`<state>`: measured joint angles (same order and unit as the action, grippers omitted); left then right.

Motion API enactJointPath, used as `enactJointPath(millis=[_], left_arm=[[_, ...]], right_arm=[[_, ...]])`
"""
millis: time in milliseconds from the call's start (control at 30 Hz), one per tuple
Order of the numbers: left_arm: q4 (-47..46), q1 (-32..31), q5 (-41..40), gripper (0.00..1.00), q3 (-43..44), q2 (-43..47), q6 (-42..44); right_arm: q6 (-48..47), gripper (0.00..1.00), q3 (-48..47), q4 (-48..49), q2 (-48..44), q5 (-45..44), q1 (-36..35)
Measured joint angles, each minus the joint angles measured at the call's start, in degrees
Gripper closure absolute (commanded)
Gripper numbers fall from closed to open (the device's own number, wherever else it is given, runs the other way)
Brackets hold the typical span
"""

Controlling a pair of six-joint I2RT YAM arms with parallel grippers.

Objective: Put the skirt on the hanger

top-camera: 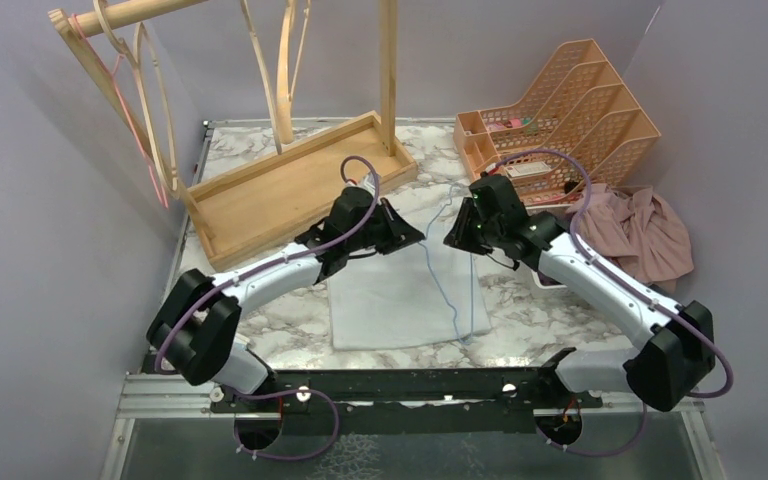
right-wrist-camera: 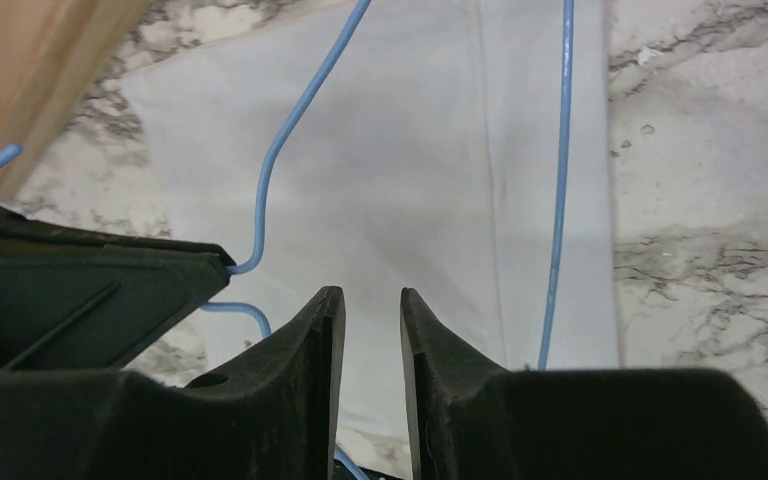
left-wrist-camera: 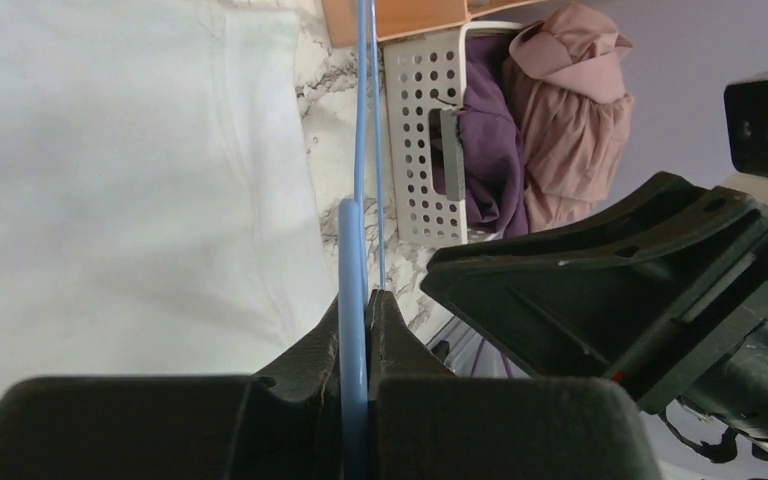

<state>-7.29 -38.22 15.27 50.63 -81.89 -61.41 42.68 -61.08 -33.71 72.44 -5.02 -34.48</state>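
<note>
A white skirt [top-camera: 400, 300] lies flat on the marble table; it also shows in the left wrist view [left-wrist-camera: 110, 170] and the right wrist view [right-wrist-camera: 410, 150]. A thin blue wire hanger [top-camera: 447, 285] stands over the skirt's right part. My left gripper [top-camera: 410, 238] is shut on the hanger [left-wrist-camera: 353, 250], with the wire pinched between its fingers [left-wrist-camera: 368, 300]. My right gripper [top-camera: 453, 235] is open and empty [right-wrist-camera: 372, 295], hovering above the skirt and facing the left gripper, with hanger wire [right-wrist-camera: 560, 180] on both sides of it.
A wooden tray with a rack [top-camera: 290, 185] stands at the back left, with wooden hangers [top-camera: 150, 100] on its rail. An orange desk organizer [top-camera: 560, 110] is at the back right. Pink clothes [top-camera: 640, 235] and a white perforated basket [left-wrist-camera: 420, 130] holding purple cloth lie on the right.
</note>
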Motion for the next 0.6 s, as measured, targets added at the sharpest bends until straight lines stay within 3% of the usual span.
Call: enactJointPath(millis=[367, 500, 600], left_arm=[[-12.1, -7.5, -7.7, 1.0, 0.2, -15.9, -3.3], [-14.8, -9.0, -10.2, 1.0, 0.2, -19.3, -4.2], [-17.3, -9.7, -11.5, 1.0, 0.2, -20.5, -5.4]], right_arm=[[-3.5, 0.64, 2.8, -1.5, 11.4, -0.5, 7.7], [-5.1, 0.56, 3.3, -1.9, 15.3, -0.6, 9.0], [-6.4, 0.55, 4.1, -1.8, 17.1, -0.5, 9.4]])
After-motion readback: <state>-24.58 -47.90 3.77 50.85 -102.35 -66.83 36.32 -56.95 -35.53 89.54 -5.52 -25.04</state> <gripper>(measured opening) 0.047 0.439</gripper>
